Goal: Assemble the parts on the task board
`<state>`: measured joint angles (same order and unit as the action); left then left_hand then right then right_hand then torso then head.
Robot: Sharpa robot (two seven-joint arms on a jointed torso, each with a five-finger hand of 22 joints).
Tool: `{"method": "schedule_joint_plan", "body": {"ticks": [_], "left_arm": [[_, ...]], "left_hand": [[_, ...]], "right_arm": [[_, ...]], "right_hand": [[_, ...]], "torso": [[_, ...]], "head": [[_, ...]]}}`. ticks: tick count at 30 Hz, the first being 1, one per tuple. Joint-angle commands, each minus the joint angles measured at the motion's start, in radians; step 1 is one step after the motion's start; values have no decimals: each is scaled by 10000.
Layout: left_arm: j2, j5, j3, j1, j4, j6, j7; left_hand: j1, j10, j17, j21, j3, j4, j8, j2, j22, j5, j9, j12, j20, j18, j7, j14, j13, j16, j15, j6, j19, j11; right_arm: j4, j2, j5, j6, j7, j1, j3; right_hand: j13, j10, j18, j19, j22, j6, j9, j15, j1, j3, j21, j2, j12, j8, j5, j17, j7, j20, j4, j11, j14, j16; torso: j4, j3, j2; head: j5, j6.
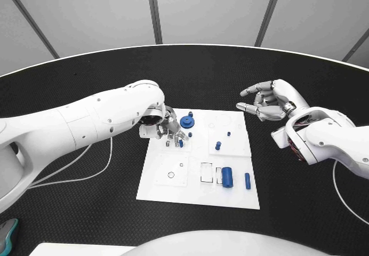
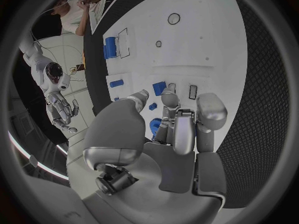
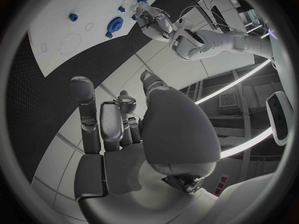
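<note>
- Head view: the left hand [image 1: 163, 128] reaches down over the far left part of the board [image 1: 173, 189]. Its fingers [image 1: 174, 140] point down at the plate, with a small blue part [image 1: 181, 142] at their tips. Whether they grasp it, I cannot tell.
- A blue gear [image 1: 187, 123] stands just beyond those fingers. Two small pegs [image 1: 218, 144] stand a little to their right. A thick cylinder [image 1: 227, 176] and a thin pin [image 1: 247, 181] lie nearer the robot, well apart from the fingers.
- The right hand [image 1: 265, 102] hovers off the board's far right corner, above the black table [image 1: 77, 213]. Its fingers are curled, loosely apart, and hold nothing.
- Left wrist view: the left hand [image 2: 165, 134] has its fingers [image 2: 211, 112] bent over the board [image 2: 206, 40]. A blue part [image 2: 155, 126] sits between thumb and fingers; contact is unclear. Another blue block [image 2: 159, 88] lies just past the fingertips.
- Right wrist view: the right hand [image 3: 134, 134] is empty, fingers [image 3: 84, 109] raised and apart. The gear [image 3: 114, 24] and the board [image 3: 69, 40] lie well beyond them.
</note>
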<state>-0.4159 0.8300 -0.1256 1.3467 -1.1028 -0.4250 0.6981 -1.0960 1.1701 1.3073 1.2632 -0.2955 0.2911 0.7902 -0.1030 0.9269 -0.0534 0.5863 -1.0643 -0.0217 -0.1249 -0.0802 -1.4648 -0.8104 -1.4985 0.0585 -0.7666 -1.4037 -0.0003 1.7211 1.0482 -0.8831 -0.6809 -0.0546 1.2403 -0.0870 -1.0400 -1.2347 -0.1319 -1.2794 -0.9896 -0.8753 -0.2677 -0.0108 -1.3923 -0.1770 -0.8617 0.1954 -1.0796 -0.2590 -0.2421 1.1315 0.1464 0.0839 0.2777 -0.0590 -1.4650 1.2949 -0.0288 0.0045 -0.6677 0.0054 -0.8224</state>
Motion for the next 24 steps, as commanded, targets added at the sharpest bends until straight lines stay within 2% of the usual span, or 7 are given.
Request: {"method": "schedule_joint_plan", "body": {"ticks": [1, 24], "left_arm": [[14, -8, -3, -5, 10, -27, 69], [66, -31, -9, -16, 61, -92, 65]], "left_hand": [[-11, -82, 802, 62, -89, -6, 58, 92, 6, 29, 17, -41, 4, 138, 24, -628, -2, -59, 79, 75, -41, 23], [-395, -159, 802, 101, -549, -13, 96, 290, 52, 27, 57, -117, -4, 140, 18, -625, 22, -63, 75, 162, -23, 26]], "right_arm": [[-8, -12, 0, 9, 5, 0, 0], [-71, -87, 0, 73, 30, -1, -1]], "right_hand": [[21, -3, -137, -94, 15, -33, 11, -83, -69, -10, 62, 13, 61, -59, -50, -8, -9, 9, 79, 14, -13, -54], [12, -13, -140, -91, 27, -35, 11, -83, -68, -9, 79, 10, 50, -62, -54, 2, -10, 9, 82, 15, -16, -51]], "torso": [[-4, 11, 6], [-16, 4, 6]], "head": [[-2, -24], [-26, -64]]}}
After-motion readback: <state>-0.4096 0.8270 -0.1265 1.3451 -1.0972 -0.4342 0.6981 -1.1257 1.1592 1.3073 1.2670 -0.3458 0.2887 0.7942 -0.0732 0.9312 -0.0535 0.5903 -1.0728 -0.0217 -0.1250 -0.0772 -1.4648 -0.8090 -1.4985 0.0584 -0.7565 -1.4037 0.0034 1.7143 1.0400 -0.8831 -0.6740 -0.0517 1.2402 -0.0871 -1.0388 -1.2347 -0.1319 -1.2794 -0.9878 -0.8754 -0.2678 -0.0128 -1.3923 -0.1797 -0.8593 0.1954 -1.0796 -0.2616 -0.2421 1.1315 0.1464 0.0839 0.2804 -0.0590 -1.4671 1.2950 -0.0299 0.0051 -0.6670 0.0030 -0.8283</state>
